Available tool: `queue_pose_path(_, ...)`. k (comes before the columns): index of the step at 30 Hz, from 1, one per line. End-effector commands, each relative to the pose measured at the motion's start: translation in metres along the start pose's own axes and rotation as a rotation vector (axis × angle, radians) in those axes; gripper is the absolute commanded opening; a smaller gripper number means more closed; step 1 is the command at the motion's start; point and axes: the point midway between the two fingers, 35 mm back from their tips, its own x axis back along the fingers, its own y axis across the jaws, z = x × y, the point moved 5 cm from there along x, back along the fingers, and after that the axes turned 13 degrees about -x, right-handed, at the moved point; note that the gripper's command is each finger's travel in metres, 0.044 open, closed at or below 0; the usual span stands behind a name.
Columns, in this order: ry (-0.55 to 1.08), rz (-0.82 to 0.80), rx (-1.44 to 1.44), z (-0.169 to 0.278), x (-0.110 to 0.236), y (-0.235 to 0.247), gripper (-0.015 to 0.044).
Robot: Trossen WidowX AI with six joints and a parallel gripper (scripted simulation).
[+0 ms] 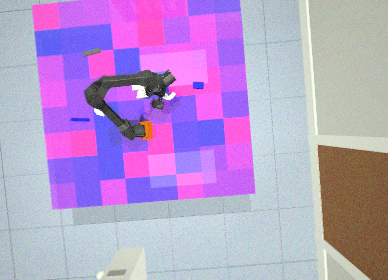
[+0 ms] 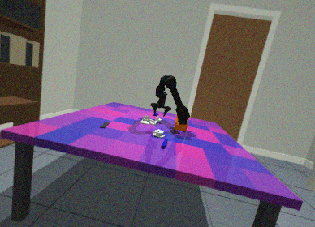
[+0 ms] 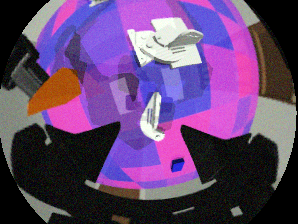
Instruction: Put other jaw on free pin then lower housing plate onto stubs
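Nearest me, past the front edge of the patchwork table (image 1: 65,195) (image 2: 211,174) (image 3: 175,150), lies a slim blue bar (image 1: 80,119) (image 2: 164,144). Just beyond it sits a knobbly white part (image 1: 99,112) (image 2: 158,133); from here it's too small for me to say which part it is. Over to the left a dark grey bar (image 1: 91,52) (image 2: 105,125) lies on its own, and to the right is the arm's orange base (image 1: 149,130) (image 2: 181,127) (image 3: 61,90), with the black arm (image 1: 122,81) (image 2: 168,81) arching up from it.

Farther in, the white mechanism base (image 1: 139,91) (image 3: 186,59) lies flat, one white jaw (image 3: 187,40) over it. The loose jaw (image 1: 170,95) (image 2: 158,118) (image 3: 151,120) lies on the table near that base, apart from it. Above hangs the gripper (image 1: 164,90) (image 2: 161,113) (image 3: 150,125), its fingers spread wide with nothing between them. I can't make out the pins or the gear teeth clearly.

Beyond is a small blue block (image 1: 198,85) (image 2: 156,114) (image 3: 177,165), and behind everything a brown door (image 1: 355,188) (image 2: 233,75) stands in the pale wall (image 2: 142,43).
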Motion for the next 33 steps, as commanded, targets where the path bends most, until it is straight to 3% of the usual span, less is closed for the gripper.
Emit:
queue_pose_path(1, -0.005, -0.004, -0.008, 0.000, -0.009, 0.001, 0.0440)
queue_pose_path(33, -0.007, -0.005, -0.007, -0.001, -0.047, 0.002, 0.0440)
